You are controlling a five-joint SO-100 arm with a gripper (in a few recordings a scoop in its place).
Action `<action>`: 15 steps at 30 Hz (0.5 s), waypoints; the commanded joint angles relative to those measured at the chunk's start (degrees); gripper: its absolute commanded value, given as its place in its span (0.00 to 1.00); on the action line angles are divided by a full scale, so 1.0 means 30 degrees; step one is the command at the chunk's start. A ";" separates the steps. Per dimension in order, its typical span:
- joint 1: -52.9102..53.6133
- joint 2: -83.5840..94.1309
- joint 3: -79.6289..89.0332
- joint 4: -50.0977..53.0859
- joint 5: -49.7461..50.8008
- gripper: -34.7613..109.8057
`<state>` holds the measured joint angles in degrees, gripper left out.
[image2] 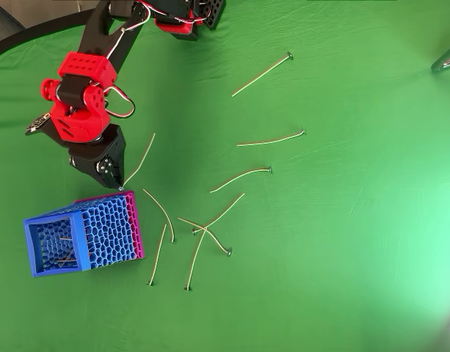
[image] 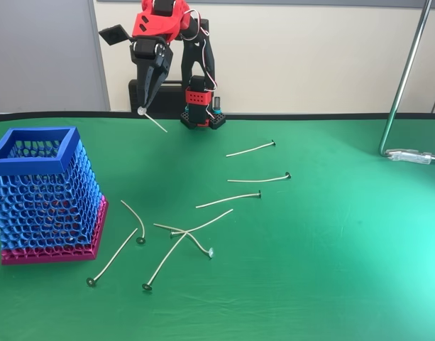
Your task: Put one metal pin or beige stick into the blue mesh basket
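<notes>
The blue mesh basket (image: pixel 34 168) (image2: pixel 32 246) stands on its magenta base at the left of the green table. My gripper (image: pixel 143 105) (image2: pixel 117 182) hangs in the air, shut on the head end of a thin straight pin (image: pixel 157 123) (image2: pixel 142 158) that slants away from the fingertips. In the overhead view the fingertips are just beyond the basket's magenta edge, not over its opening. In the fixed view the gripper is higher than the rim and to its right. Thin pale pieces (image2: pixel 62 259) lie inside the basket.
Several loose pins lie on the cloth, some straight (image: pixel 250 149) (image2: pixel 263 74), some curved (image: pixel 133 216) (image2: pixel 160 211), and a crossed pile (image: pixel 189 233) (image2: pixel 206 229) right of the basket. The arm's base (image: pixel 201 106) is at the back. A metal pole (image: pixel 405 71) stands at the right.
</notes>
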<state>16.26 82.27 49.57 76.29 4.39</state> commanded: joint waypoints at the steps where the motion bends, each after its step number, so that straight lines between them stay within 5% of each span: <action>1: 0.0996 0.3281 -0.1230 -0.4922 -0.3516 0.24; 15: 0.0791 0.2930 -0.1611 -0.4570 -0.3486 0.24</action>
<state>19.07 89.74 46.93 63.19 -5.80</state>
